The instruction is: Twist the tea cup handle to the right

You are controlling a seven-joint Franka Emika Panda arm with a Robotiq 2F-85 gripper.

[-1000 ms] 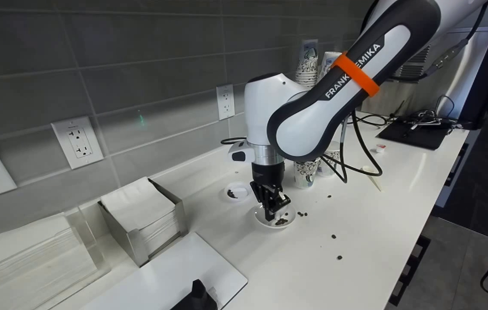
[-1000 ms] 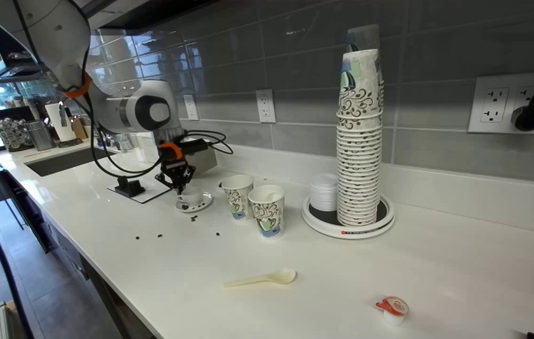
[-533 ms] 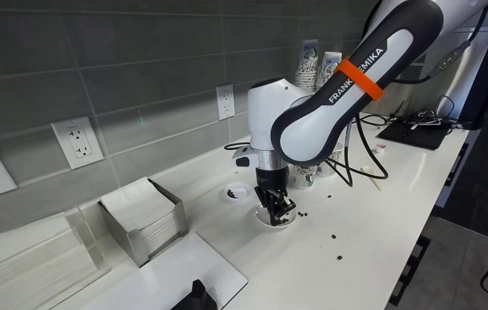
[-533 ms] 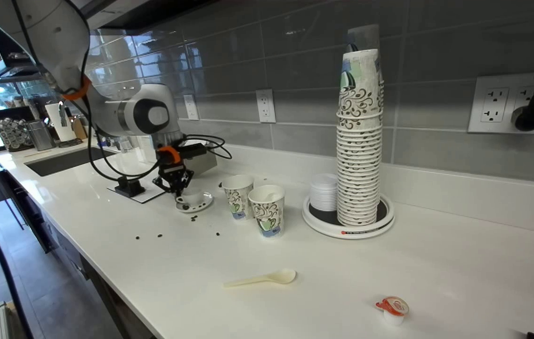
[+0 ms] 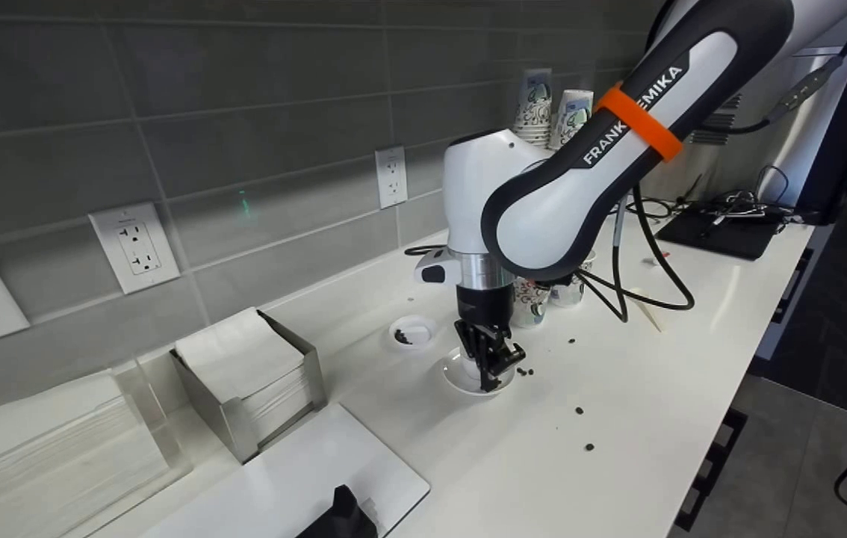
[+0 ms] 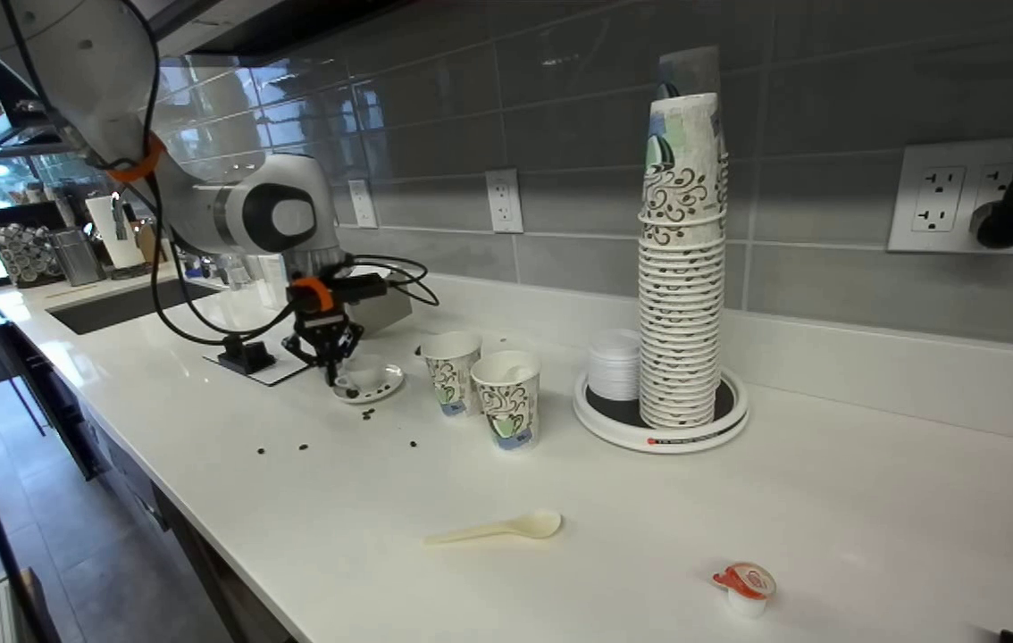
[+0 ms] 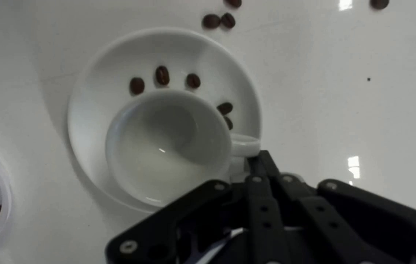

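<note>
Cup (image 7: 167, 150): upright on the saucer (image 7: 96, 90).
Handle (image 7: 245, 145): juts to the saucer's rim.
Jaws: pressed together, nothing held; my fingertips (image 7: 261, 165) touching or just beside the handle.
Saucer rim: I've shifted outward to it, likely for pushing the handle; no turn confirmed.

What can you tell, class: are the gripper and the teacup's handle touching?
Cannot tell: in the wrist view the gripper meets the handle in outline, but a height gap wouldn't show.
</note>
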